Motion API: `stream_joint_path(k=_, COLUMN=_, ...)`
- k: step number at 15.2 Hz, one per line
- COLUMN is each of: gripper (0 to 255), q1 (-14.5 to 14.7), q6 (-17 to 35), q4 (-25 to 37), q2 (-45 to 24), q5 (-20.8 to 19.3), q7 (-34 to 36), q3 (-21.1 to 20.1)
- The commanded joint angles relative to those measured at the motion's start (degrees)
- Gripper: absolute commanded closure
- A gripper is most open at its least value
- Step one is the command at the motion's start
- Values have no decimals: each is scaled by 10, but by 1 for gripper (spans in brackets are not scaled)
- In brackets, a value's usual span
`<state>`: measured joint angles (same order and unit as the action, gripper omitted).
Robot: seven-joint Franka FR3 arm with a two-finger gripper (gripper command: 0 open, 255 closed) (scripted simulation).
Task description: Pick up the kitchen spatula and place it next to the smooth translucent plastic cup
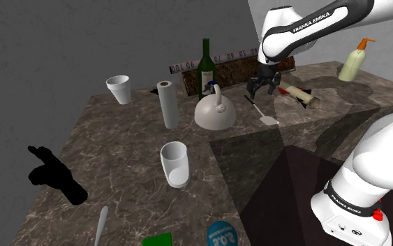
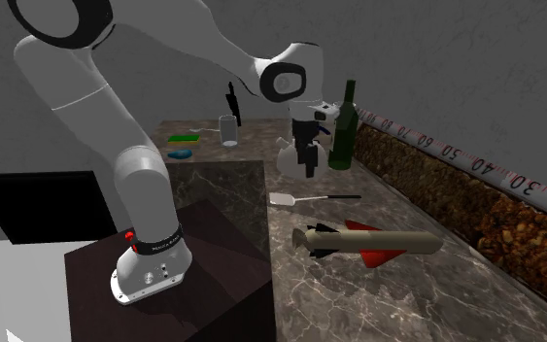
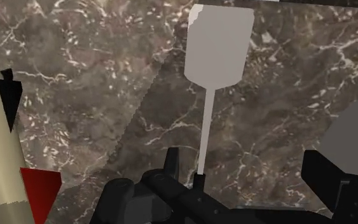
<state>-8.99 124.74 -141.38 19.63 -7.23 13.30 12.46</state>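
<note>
Since the cup [image 1: 175, 163] stands well off at the shoulder view's left, with the kettle [image 1: 216, 110] between, a low carry could bump the kettle. Next lies the spatula [image 1: 267, 120], flat on the desk [image 1: 118, 140], and over its dark handle end hangs the claw [image 1: 264, 89], spread wide and holding nothing. That handle is thin, so a pinch could slip, or the big blade could droop and swing. The wrist view shows how the stem lines up with the claw; the shoulder view shows the cup and the way to it.
</note>
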Motion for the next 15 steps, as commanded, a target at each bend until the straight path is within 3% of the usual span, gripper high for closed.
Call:
stream_joint_path(k=1, gripper=0, q1=-7, q6=44, q4=1, q2=-39, q5=8, q7=5, q3=14)
stream_joint_path(k=3, gripper=0, q1=-12, q6=78, q4=11, q2=-79, q5=21, q7=6, q3=27)
stream_joint_path(k=11, gripper=0, q1=-11, q6=146, q4=-8, q2=-128, q5=34, q7=-3, q3=33)
stream_joint_path(k=15, gripper=0, q1=-11, q6=146, q4=-8, q2=-128, q5=34, q7=-3, q3=33)
